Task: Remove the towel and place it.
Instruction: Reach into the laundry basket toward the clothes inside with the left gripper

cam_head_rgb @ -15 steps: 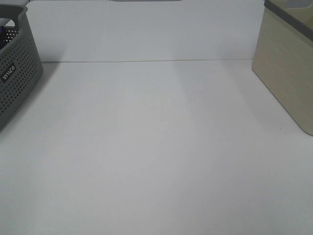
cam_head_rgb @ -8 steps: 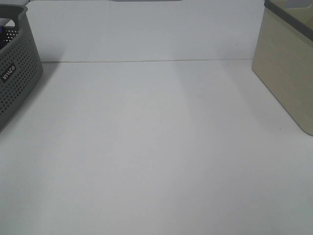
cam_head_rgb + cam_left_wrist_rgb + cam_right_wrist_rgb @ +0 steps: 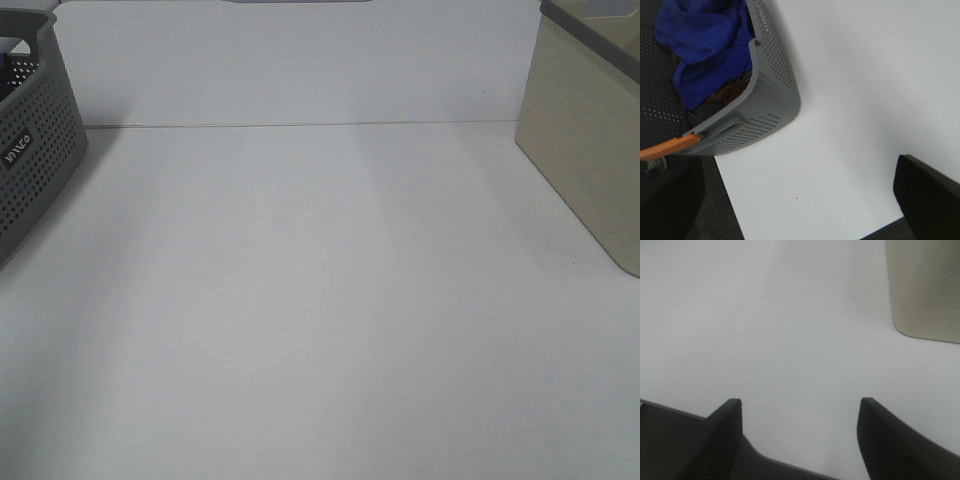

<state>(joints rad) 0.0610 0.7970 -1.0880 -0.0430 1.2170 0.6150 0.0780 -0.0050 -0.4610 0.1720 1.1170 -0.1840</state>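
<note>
Plainly, the towel [image 3: 705, 45] lies in a grey basket [image 3: 771, 102], white logo [image 3: 17, 150] unreadable; both jaws open.

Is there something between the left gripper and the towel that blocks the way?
Only the wall of the gray basket, which rises beside the towel. Nothing lies on top of the towel, so it looks reachable from above.

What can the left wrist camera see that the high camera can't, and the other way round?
Only the left wrist view clearly shows the blue towel bunched inside the grey basket, with an orange strip beside its rim. Only the high view shows the beige bin on the right. Both show the grey basket's perforated wall and the white table.
</note>
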